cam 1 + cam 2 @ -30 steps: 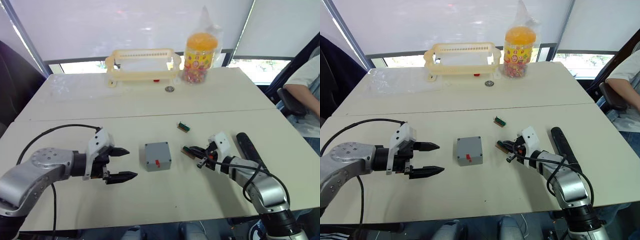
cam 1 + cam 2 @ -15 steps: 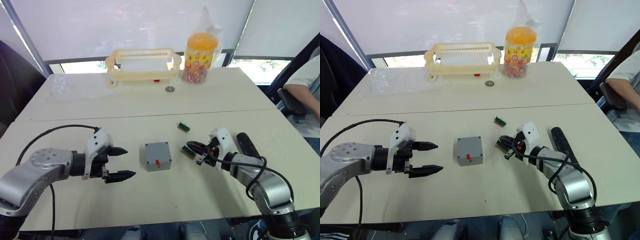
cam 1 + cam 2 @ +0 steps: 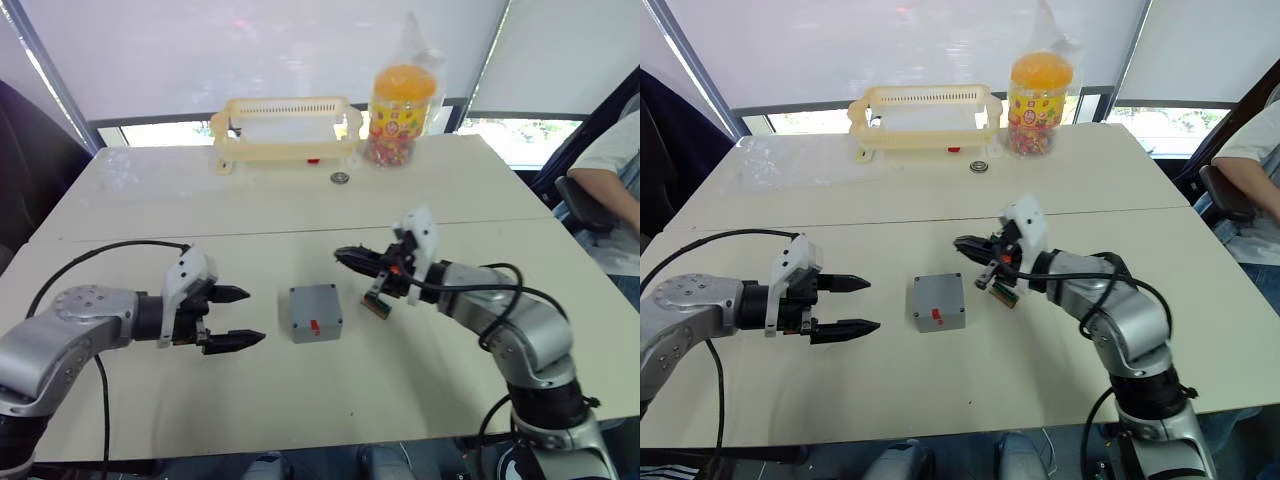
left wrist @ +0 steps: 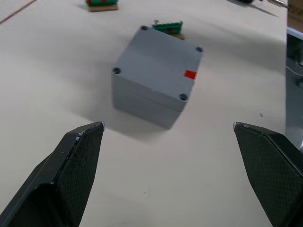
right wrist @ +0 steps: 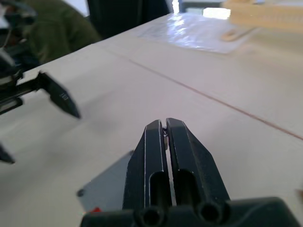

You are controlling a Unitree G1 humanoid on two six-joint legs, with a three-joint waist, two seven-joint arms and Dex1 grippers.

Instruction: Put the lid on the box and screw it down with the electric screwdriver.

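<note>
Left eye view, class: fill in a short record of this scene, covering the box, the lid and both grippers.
box: grey, red mark, on the table between the grippers
lid: seated on the box, corner holes showing
left gripper: open, facing the box, apart from it
right gripper: shut, raised just beyond the box
far edge: cream basket, sweet jar

Grey box (image 3: 938,301) mid-table — an end effector each side, both apart.
</note>
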